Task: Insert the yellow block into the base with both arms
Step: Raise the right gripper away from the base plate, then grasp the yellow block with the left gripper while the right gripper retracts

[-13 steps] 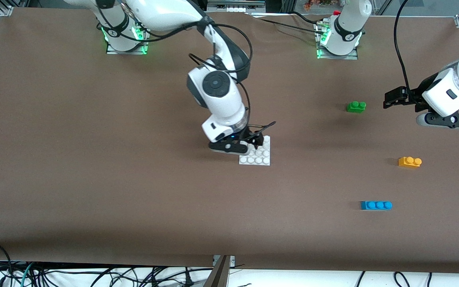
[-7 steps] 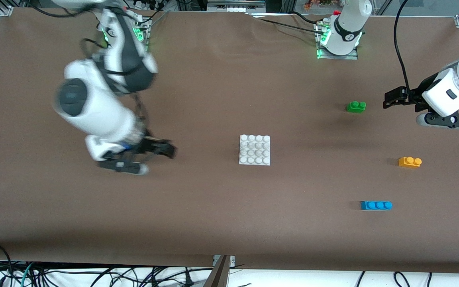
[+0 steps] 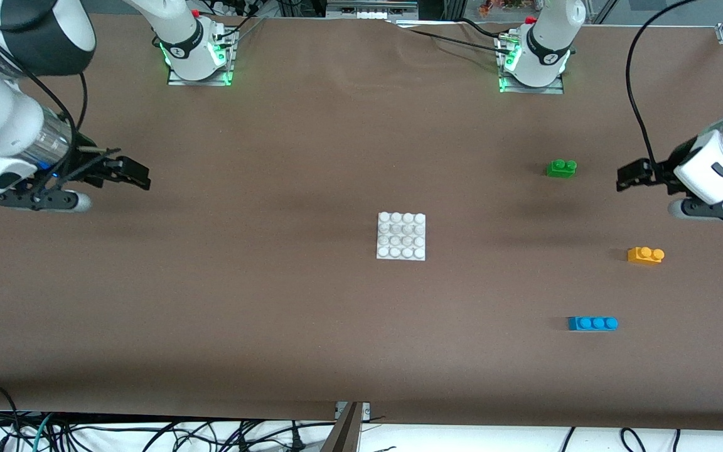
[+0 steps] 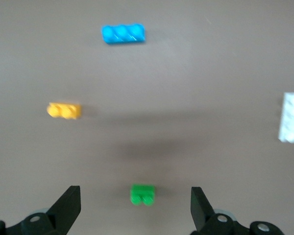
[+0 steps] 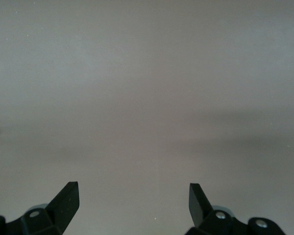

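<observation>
Both end effectors are up in the air with their black fingers spread wide and holding nothing. Over the brown table (image 3: 211, 314), the right arm's black two-finger end effector (image 3: 129, 172) hangs at the right arm's end, well apart from all the bricks, and its wrist view (image 5: 132, 200) shows bare table under it and a sliver of the white base at the left edge. The left arm's black two-finger end effector (image 3: 631, 176) hangs over the table at the left arm's end, near the green brick, and its wrist view (image 4: 134, 205) looks down on all three bricks. The flat square white plastic base (image 3: 401, 236) with its rows of round studs lies in the middle of the table, with nothing on it; a corner of it shows in the left wrist view (image 4: 293, 117). The long blue plastic brick (image 3: 592, 323) with three studs lies nearest the front camera. The small orange-yellow plastic block (image 3: 645, 255) with two studs sits on the table toward the left arm's end, between the blue brick and the left end effector, well apart from the base. The small green plastic brick (image 3: 561, 167) with two studs lies farther from the camera than the yellow one.
</observation>
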Robot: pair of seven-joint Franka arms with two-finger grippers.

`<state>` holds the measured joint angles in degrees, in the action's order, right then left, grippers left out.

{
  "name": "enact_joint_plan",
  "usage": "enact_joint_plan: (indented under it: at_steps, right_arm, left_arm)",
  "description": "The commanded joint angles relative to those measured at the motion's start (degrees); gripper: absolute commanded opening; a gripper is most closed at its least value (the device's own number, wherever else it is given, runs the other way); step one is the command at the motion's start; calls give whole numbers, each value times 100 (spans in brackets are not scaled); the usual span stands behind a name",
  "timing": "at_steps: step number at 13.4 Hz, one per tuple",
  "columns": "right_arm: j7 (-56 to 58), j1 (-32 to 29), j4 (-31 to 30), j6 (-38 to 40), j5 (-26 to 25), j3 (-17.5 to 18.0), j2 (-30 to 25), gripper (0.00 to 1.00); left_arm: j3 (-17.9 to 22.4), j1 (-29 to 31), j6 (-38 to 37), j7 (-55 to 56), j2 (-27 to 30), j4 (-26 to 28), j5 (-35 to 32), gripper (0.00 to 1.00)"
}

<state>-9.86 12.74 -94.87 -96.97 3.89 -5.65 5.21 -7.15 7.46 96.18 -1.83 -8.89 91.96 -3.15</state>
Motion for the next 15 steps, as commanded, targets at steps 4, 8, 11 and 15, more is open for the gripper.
enact_joint_plan:
  at_steps: [4,8,11,15]
  right_arm:
    - [335,-211,-129,249,-178,134,-328,99]
    - [458,-220,-59,652,-459,152,-529,99]
    - [458,-220,275,855,-477,99,-451,99]
    - [423,-220,293,855,-468,108,-416,99]
  left_arm:
    - [-6,984,1339,-1634,-876,67,-203,99]
    - [-6,1371,1981,-1759,-1544,190,-203,98]
    - [-6,1652,3226,-2215,-1713,961,-203,98]
    - [-6,1934,4944,-2568,-2081,1886,-203,98]
